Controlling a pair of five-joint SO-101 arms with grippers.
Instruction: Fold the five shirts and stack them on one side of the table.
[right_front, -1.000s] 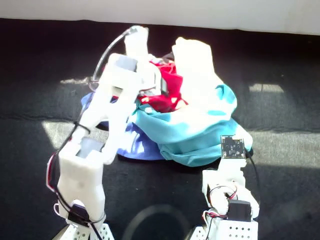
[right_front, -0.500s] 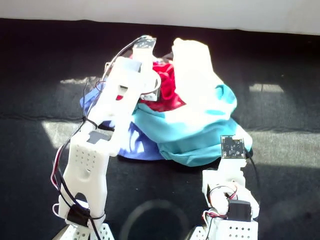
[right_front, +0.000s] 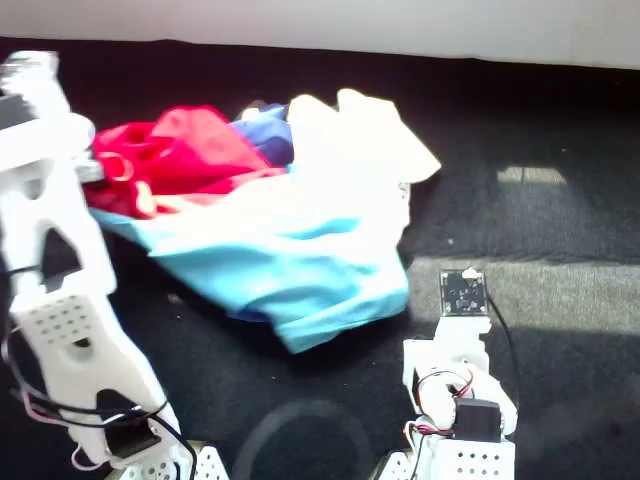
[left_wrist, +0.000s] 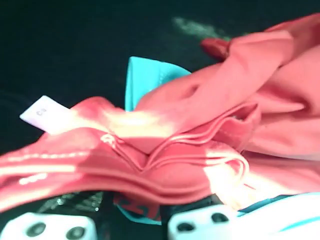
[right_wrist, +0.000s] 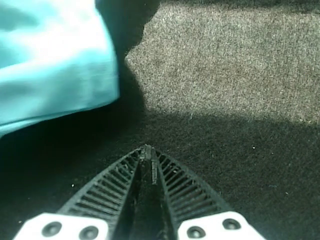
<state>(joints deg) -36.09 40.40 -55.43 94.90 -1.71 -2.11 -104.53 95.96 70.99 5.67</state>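
At far left, left fingers (left_wrist: 75, 202) apparently pinching red shirt (right_front: 180, 155); white tag (left_wrist: 45, 114) unreadable; right fingers (right_wrist: 117, 187) pressed together.

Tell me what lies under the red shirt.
The red shirt rests on the teal shirt, which spreads out beneath it toward the arms. A blue shirt peeks out behind. Anything deeper under the red cloth is covered.

hard sunlight, glare, deep shadows
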